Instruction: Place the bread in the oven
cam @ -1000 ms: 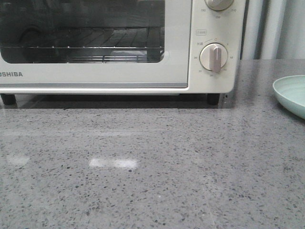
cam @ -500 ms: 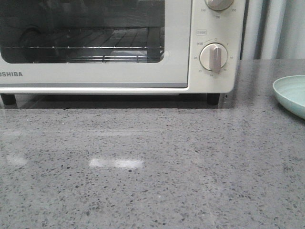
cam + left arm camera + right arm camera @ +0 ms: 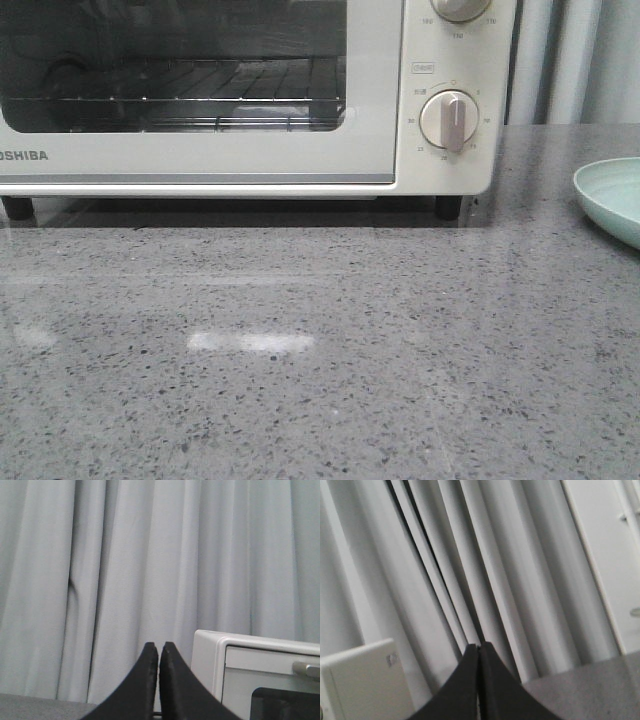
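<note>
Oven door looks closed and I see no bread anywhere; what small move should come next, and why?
Probably bring the left claw toward the door handle to open the oven. The door is shut, only a bare wire rack shows behind the glass, both claws are closed and hold nothing, and no bread is in view. The left wrist view already shows that handle nearby.
</note>
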### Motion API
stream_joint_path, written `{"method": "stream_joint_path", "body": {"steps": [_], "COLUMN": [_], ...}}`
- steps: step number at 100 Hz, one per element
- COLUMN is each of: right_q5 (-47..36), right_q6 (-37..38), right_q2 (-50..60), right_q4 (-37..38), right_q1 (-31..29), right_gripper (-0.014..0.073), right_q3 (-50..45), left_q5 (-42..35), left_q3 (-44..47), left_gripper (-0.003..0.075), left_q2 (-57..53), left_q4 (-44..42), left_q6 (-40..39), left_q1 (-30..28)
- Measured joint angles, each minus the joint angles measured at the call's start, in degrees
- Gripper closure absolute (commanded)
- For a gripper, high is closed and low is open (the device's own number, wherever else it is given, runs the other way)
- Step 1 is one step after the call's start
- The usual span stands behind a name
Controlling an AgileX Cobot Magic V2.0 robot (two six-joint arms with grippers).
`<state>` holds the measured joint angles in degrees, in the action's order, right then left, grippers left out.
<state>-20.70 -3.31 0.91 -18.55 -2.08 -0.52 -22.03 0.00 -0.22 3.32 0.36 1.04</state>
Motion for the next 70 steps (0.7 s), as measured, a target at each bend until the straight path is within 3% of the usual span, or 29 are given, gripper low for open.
{"method": "stream_joint_path", "body": {"steps": [17,26,43,70], "right_q5": [23.22,31.6,36.16,49.45], "right_q6": [0.63,-1.84,-4.07,-5.72], "right_q2": [-0.64,-1.6,-2.76,-9.05], "right_q4": [0.0,0.0,0.1,0.2], "right_q1": [0.0,0.0,0.0,0.0], "right_gripper": [0.0669,0.0669,0.0627,0.0623], "right_q3": [6.85,11.32,18.39,29.7], "left_q5": [7.74,13.15,20.03,30.69], "left_q3": [-2.7,-7.31,-17.61,-32.59], "left_gripper": [0.0741,0.0741,0.0741,0.0741], "left_q2": [0.0,0.0,1.5,12.24], "left_q4": [0.66,-0.64,-4.15,-4.92], "left_q6": [-9.64,-12.16,-12.99,-10.68], "left_q1": [0.0,0.41,4.67,18.64]}}
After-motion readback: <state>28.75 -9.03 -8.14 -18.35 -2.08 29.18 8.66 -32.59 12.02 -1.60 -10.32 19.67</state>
